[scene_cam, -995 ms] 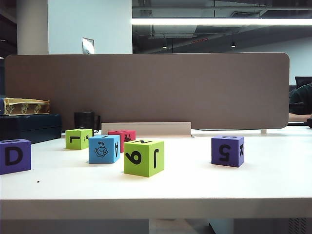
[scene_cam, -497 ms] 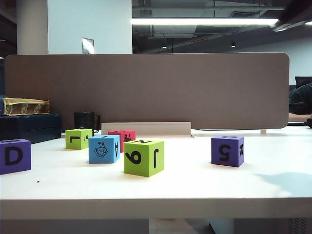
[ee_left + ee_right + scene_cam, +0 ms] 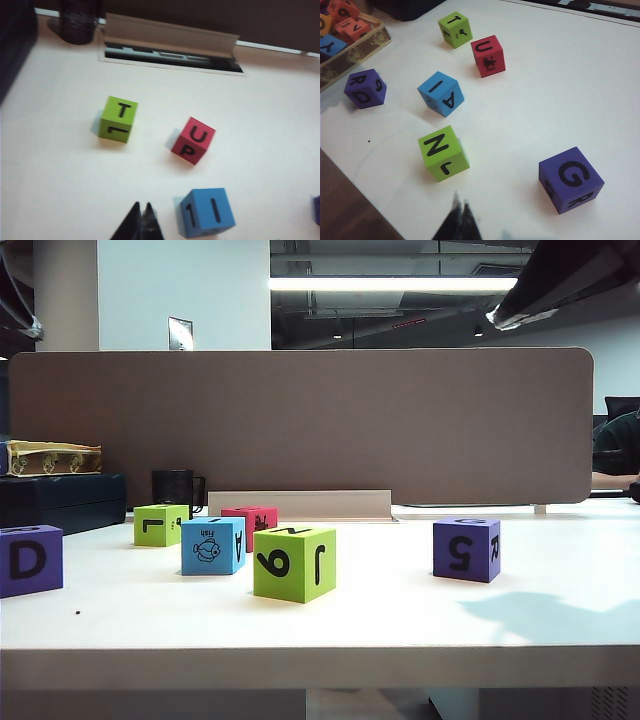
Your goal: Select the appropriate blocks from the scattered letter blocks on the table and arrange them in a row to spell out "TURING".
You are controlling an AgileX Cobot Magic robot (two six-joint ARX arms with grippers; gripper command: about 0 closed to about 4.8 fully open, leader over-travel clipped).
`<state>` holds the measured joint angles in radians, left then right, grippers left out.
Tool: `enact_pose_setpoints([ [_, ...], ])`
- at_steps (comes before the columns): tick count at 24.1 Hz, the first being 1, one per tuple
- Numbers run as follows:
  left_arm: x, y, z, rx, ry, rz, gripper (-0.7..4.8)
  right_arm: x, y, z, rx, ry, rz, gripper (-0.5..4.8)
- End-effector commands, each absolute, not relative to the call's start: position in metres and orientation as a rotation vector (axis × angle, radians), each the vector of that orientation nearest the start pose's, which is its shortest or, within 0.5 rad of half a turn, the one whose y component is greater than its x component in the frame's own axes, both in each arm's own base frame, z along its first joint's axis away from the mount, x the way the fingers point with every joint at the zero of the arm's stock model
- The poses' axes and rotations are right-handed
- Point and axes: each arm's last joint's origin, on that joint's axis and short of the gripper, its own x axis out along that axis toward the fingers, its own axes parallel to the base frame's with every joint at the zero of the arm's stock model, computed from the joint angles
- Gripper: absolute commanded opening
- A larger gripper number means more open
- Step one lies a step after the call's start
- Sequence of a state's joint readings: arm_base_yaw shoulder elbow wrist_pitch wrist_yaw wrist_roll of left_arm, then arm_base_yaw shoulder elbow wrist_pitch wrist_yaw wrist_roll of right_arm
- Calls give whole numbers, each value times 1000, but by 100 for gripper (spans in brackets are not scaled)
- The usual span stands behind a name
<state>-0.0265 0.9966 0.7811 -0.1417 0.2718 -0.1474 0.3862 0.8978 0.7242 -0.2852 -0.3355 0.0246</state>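
Six letter blocks lie scattered on the white table [image 3: 400, 620]. In the exterior view, from left: purple D block [image 3: 30, 560], lime green T block [image 3: 160, 525], blue fish block [image 3: 213, 545], red block [image 3: 250, 520], lime green block [image 3: 294, 562], purple block [image 3: 466, 549]. My left gripper [image 3: 142, 206] hangs shut and empty above the table, beside the blue block [image 3: 206, 212], short of the green T [image 3: 119, 119] and red U [image 3: 192, 140]. My right gripper [image 3: 460, 204] is shut and empty, between the lime N block [image 3: 443, 152] and the purple G block [image 3: 570, 179].
A grey-brown divider panel [image 3: 300, 420] closes the back of the table. A black mug [image 3: 175, 486] and a dark box [image 3: 60, 502] stand at the back left. A tray of spare blocks [image 3: 350, 45] sits near the purple D block [image 3: 365, 88]. The right arm [image 3: 570, 275] juts in overhead.
The right arm has come in from the top right of the exterior view and reached further left, its shadow spreading on the table. The left arm's edge appears at top left. No block moved.
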Motion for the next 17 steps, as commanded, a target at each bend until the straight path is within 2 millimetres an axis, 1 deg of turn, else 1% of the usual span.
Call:
enact_pose_setpoints([
  [1,227,-18,304,-196,416,-351,-6,175,82,289,10,440,714,-1],
  [6,233,-26,310,-172,436,-402,-4,174,83,290,22,441,765,-1],
  [9,232,-36,315,-155,414,-469,1,173,83,290,24,440,773,-1],
  [15,237,-40,311,-172,437,-525,3,174,83,291,27,426,772,-1],
  [17,245,-42,308,-186,482,-544,3,174,83,291,31,429,771,-1],
])
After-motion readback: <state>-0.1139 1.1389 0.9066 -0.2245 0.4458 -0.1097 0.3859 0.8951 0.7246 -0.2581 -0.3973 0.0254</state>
